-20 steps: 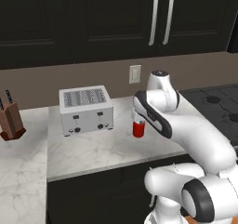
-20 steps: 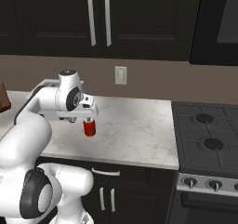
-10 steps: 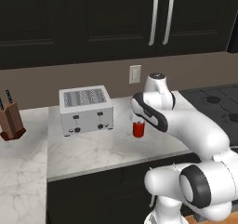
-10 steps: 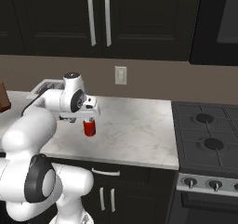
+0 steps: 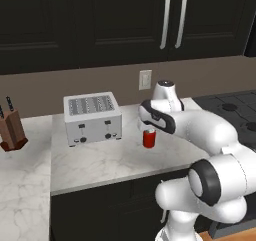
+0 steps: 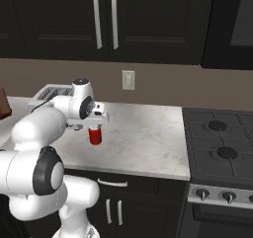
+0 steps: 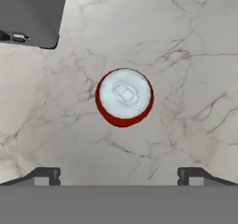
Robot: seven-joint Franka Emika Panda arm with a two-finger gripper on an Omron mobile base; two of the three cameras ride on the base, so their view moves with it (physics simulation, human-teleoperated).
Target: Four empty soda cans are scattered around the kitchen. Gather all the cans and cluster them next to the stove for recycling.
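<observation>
My claw [image 7: 119,175] hangs directly over a red soda can [image 7: 124,96], pointing straight down at the marble tabletop [image 7: 186,46]; its two dark fingertips [image 7: 44,175] stand wide apart and hold nothing; the can's silver top sits between them in the hand view, nearer the far side, with clear air between it and me. From the left base view the same soda can [image 5: 149,138] stands upright just under my hand, near the middle of the tabletop [image 5: 100,165], closer to its front edge than to the back wall; the right base view shows the can [image 6: 95,135] upright below my claw [image 6: 97,125] as well. A silver toaster [image 5: 92,118] stands toward the back edge, to the left of the can and apart from it; one of its corners shows at the top left of the hand view. A wooden knife block [image 5: 12,131] sits farther left, near the tabletop's left end. The stove [image 6: 222,153] lies beyond the tabletop's right edge, well apart from the can, its burners bare; a white wall outlet [image 6: 128,80] is mounted above the back edge.
</observation>
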